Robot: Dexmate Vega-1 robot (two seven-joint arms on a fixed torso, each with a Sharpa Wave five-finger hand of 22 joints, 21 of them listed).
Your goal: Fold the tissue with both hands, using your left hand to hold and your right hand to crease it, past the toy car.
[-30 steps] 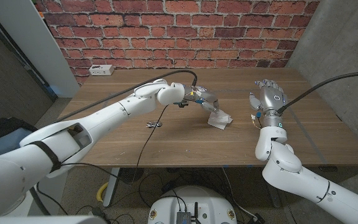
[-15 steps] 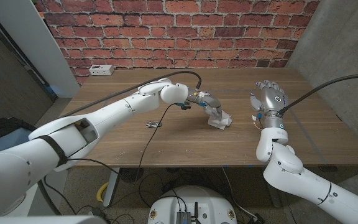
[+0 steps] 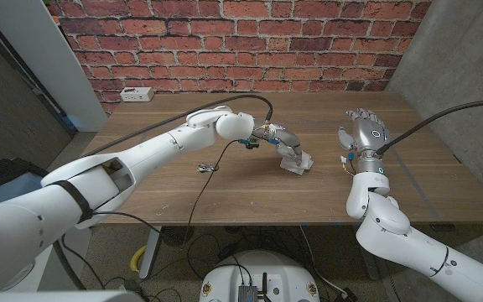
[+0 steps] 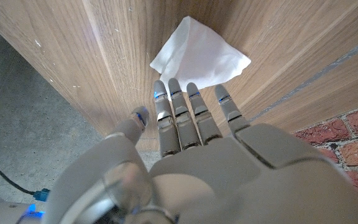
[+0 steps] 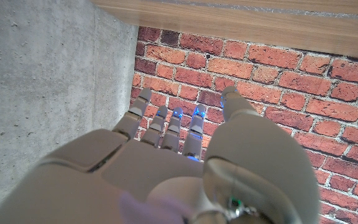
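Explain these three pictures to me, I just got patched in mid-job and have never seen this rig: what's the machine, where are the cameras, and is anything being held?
It is a white two-armed robot standing at a wooden table, with a brick wall behind.

The wide picture comes from a camera on its head, looking down over both arms. The other two come from cameras on the wrists, looking along the back of each hand.

The left hand reaches to mid-table, its fingertips at the edge of a white tissue lying crumpled on the wood; whether they press on it I cannot tell. The right hand stands upright off to the side, fingers apart, holding nothing.

A small dark object lies left of the tissue, too small to identify. A white power strip sits at the far left corner.
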